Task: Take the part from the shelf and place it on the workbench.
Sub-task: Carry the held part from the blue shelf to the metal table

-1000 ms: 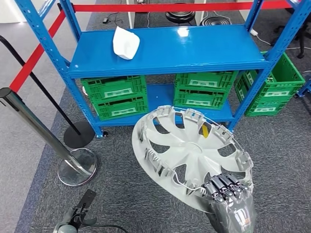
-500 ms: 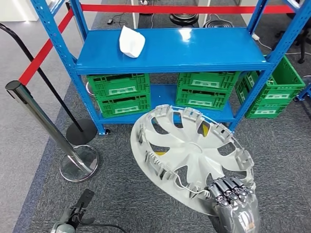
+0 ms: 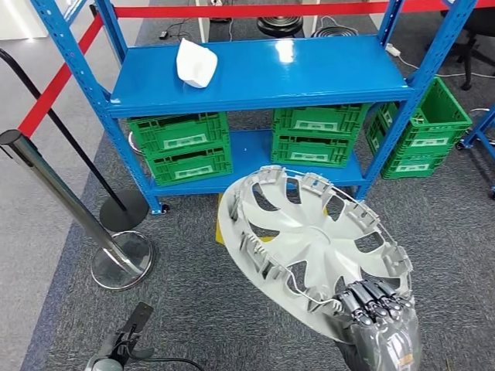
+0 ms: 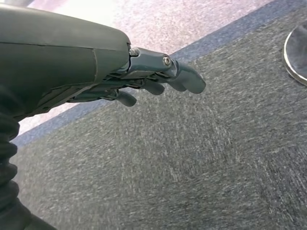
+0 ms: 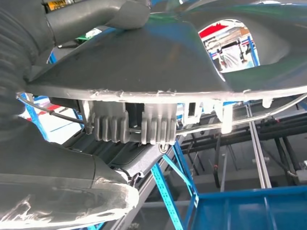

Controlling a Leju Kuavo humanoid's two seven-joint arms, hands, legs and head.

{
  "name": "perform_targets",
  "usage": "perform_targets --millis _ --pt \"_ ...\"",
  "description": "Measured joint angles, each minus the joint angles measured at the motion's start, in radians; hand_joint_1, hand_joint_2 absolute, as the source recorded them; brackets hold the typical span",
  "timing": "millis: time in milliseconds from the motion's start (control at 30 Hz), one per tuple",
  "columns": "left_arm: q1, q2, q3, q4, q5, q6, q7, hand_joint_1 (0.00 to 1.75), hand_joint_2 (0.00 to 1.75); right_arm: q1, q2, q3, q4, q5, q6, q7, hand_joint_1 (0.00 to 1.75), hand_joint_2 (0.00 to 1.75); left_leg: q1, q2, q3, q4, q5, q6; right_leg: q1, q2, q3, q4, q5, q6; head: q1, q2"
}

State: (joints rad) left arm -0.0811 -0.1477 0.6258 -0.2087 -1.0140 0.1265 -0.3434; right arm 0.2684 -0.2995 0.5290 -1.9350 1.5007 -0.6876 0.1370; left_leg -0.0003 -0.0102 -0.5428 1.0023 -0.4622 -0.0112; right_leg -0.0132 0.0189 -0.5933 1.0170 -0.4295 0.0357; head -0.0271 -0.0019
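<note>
At lower right of the head view, the right hand (image 3: 379, 328), cut off by the frame's bottom edge, grips the rim of the grey wheel cover (image 3: 315, 247), which hides part of the blue shelf (image 3: 263, 73), while the left hand (image 4: 159, 79) hangs empty, fingers loosely spread.

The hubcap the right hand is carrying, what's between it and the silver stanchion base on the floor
In the head view, grey carpet and a bit of yellow floor tape lie between the hubcap, held by the right hand, and the stanchion base.
</note>
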Motion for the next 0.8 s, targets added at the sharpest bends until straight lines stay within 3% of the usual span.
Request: perform_targets --millis 100,167,267,300,333,367,433,500,633,700,767,800 --pt "0.002 -0.002 0.000 0.000 0.000 0.000 -0.001 0.00 1.75 0.005 0.000 -0.006 -0.007 -0.001 0.000 0.004 1.75 1.75 -0.001 0.000 -0.003 -0.016 0.005 0.011 -0.001 0.003 -0.011 -0.002 0.009 0.018 0.000 0.000" --pt "0.003 -0.002 0.001 0.000 0.000 0.001 -0.001 0.00 1.75 0.012 0.000 -0.010 -0.011 -0.002 0.000 0.005 1.75 1.75 0.002 0.005 -0.006 -0.020 0.012 0.024 -0.002 -0.003 -0.031 0.035 -0.021 0.027 0.004 0.000" --pt "0.006 -0.001 0.004 0.000 0.000 0.003 -0.001 0.00 1.75 0.018 0.000 -0.016 -0.016 -0.002 0.000 0.009 1.75 1.75 0.000 0.013 -0.011 -0.020 0.019 0.035 -0.002 -0.010 -0.109 0.226 -0.122 0.035 0.008 0.000" --pt "0.007 -0.001 0.004 0.000 0.000 0.003 -0.001 0.00 1.75 0.020 0.000 -0.017 -0.017 -0.002 0.000 0.010 1.75 1.75 -0.001 0.015 -0.013 -0.020 0.020 0.036 -0.001 -0.010 -0.128 0.276 -0.138 0.035 0.008 0.000" --pt "0.008 -0.002 0.004 0.000 0.000 0.003 -0.001 0.00 1.75 0.023 0.000 -0.019 -0.019 -0.002 0.000 0.010 1.75 1.75 -0.002 0.018 -0.014 -0.019 0.021 0.037 0.000 -0.010 -0.129 0.290 -0.136 0.035 0.008 0.000" --pt "0.008 -0.002 0.005 0.000 0.000 0.003 -0.001 0.00 1.75 0.027 0.000 -0.020 -0.020 -0.002 0.000 0.011 1.75 1.75 -0.003 0.019 -0.014 -0.019 0.021 0.037 0.001 -0.011 -0.108 0.259 -0.116 0.032 0.008 0.000" --pt "0.008 -0.002 0.005 0.000 0.000 0.003 -0.001 0.00 1.75 0.030 0.000 -0.021 -0.024 -0.002 0.000 0.012 1.75 1.75 -0.004 0.022 -0.014 -0.018 0.022 0.035 0.003 -0.022 -0.028 0.120 -0.059 0.025 0.008 0.000" --pt "0.008 -0.002 0.006 0.000 0.000 0.003 -0.001 0.00 1.75 0.031 0.001 -0.023 -0.030 -0.002 0.000 0.013 1.75 1.75 -0.009 0.024 -0.018 -0.013 0.024 0.028 0.008 -0.035 0.030 0.014 -0.033 0.015 0.007 0.000" --pt "0.011 -0.001 0.006 0.000 0.000 0.004 -0.002 0.00 1.75 0.042 0.001 -0.030 -0.043 -0.002 -0.001 0.018 1.75 1.75 -0.009 0.029 -0.028 -0.006 0.021 0.007 0.009 -0.028 0.034 -0.008 -0.023 -0.006 0.006 0.000" --pt "0.011 -0.001 0.006 0.000 0.001 0.005 -0.002 0.00 1.75 0.048 0.003 -0.035 -0.050 -0.002 -0.001 0.021 1.75 1.75 -0.007 0.022 -0.054 0.055 -0.026 -0.005 0.003 -0.023 0.029 -0.012 -0.015 -0.017 0.004 0.000" --pt "0.012 -0.002 0.006 0.000 0.001 0.006 -0.003 0.00 1.75 0.051 0.005 -0.038 -0.056 -0.002 -0.001 0.022 1.75 1.75 -0.002 0.018 -0.110 0.189 -0.099 -0.015 0.002 -0.015 0.020 -0.012 -0.010 -0.022 0.001 0.000" --pt "0.013 -0.002 0.006 0.000 0.002 0.006 -0.003 0.00 1.75 0.053 0.006 -0.039 -0.057 -0.002 -0.001 0.022 1.75 1.75 0.001 0.018 -0.133 0.245 -0.120 -0.017 0.001 -0.010 0.017 -0.012 -0.008 -0.022 0.001 0.000"
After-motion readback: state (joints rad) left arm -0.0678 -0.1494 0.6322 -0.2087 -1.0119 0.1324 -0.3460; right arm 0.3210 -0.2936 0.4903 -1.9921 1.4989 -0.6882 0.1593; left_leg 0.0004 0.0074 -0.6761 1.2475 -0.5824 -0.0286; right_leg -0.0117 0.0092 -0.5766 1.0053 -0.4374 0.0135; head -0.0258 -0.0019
